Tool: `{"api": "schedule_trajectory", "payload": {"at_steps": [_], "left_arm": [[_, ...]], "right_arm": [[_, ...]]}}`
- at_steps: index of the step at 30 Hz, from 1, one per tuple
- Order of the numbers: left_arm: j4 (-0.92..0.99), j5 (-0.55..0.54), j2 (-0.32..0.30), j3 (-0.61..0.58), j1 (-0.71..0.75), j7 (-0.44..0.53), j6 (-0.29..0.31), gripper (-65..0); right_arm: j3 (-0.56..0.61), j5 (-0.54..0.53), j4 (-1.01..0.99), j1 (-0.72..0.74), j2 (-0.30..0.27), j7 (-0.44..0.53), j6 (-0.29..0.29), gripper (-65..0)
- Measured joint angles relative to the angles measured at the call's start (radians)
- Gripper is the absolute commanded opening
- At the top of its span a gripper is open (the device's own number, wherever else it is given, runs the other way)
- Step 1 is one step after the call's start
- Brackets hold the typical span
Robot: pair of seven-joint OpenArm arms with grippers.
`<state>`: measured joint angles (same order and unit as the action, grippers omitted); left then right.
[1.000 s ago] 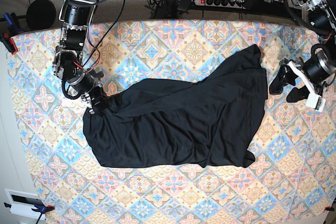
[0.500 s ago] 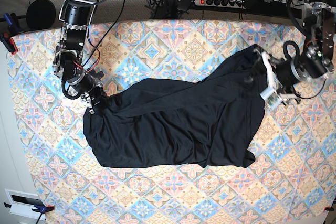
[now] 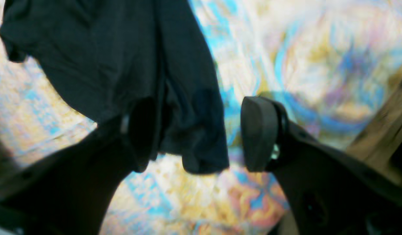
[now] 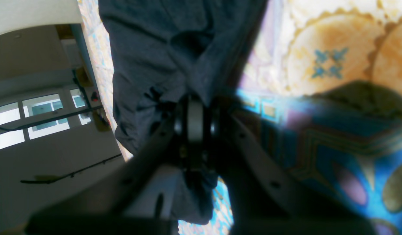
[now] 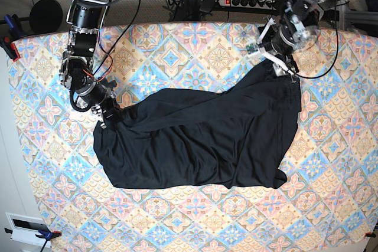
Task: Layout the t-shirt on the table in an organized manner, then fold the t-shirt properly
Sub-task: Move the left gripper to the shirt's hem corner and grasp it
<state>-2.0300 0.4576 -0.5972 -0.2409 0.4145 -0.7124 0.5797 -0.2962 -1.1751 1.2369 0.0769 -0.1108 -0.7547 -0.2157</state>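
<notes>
Shirt (image 5: 201,137) corner is sitting right between the left gripper's (image 3: 201,133) spread jaws, while the right gripper (image 5: 109,113) is pinching the opposite end.

The plain black soft-cloth t-shirt (image 5: 201,140) looks matt, its knit fine and slightly grainy, creased in soft folds. The wide table cover of pastel diamond-patterned printed cloth (image 5: 177,216) lies smooth and flat, without sheen. The left gripper's (image 3: 201,133) dark rounded pads (image 3: 258,133) look like matt rubber or plastic.
</notes>
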Motion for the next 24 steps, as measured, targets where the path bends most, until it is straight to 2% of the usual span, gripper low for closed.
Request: {"api": "schedule_trajectory", "payload": {"at_steps": [4,7,10,15,17,21,24], "left_arm": [[0.0,0.091,0.001,-0.032,0.027,0.009,0.0,-26.5],[0.001,0.093,-0.005,-0.031,0.032,0.002,0.0,-26.5],[0.005,0.094,-0.006,-0.031,0.027,-0.047,-0.003,-26.5],[0.023,0.099,-0.006,-0.029,0.026,-0.051,-0.003,-26.5],[0.05,0.138,-0.004,-0.029,0.027,-0.051,-0.004,-26.5],[0.062,0.178,-0.003,-0.034,0.046,-0.05,-0.115,-26.5],[0.062,0.189,-0.002,-0.034,0.054,-0.048,-0.177,-26.5]], "right_arm": [[0.0,0.0,0.0,0.0,0.0,-0.001,-0.001,-65.0],[0.0,0.0,0.0,0.0,0.0,0.0,0.0,-65.0],[0.0,0.0,0.0,0.0,0.0,0.0,-0.001,-65.0],[-0.002,0.0,0.0,0.0,0.0,0.0,0.0,-65.0],[-0.002,-0.002,0.0,-0.002,0.0,-0.001,0.003,-65.0],[-0.002,-0.001,0.0,-0.002,0.0,0.0,0.003,-65.0],[-0.002,-0.003,0.0,-0.002,0.0,0.0,0.003,-65.0]]}}
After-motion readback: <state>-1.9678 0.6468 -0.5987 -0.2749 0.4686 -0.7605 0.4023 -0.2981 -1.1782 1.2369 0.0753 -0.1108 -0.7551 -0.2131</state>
